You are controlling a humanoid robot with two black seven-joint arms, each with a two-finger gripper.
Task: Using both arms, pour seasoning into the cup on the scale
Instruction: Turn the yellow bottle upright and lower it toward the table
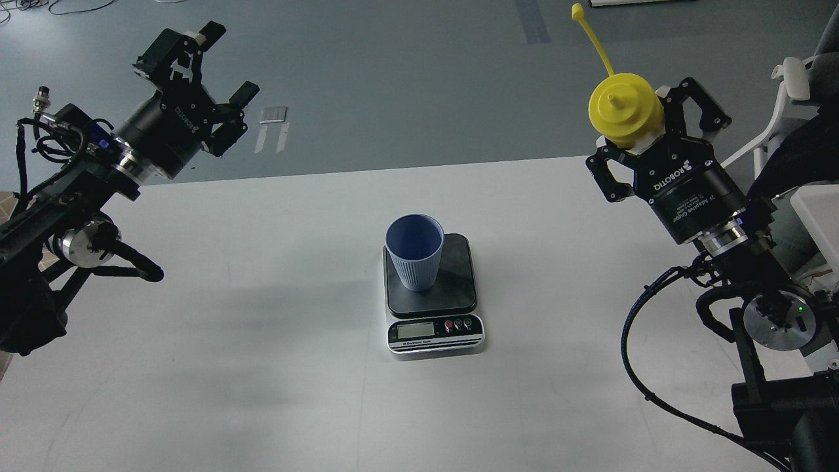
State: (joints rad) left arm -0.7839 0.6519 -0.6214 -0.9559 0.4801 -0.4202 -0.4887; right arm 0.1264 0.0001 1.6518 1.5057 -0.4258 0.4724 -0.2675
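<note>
The blue ribbed cup (415, 252) stands upright on the dark plate of the scale (452, 295) at the table's middle, toward the plate's left side. My right gripper (645, 128) is shut on the yellow seasoning bottle (623, 115), held high at the far right, well away from the cup. The bottle's nozzle points toward me, and its tethered cap (577, 10) sticks up above it. My left gripper (213, 65) is open and empty, raised at the far left above the table's back edge.
The white table (262, 328) carries only the scale and cup. A white chair (786, 98) and a seated person's dark clothing (803, 154) lie past the table's right edge. Grey floor with a small tape mark (272, 124) lies behind.
</note>
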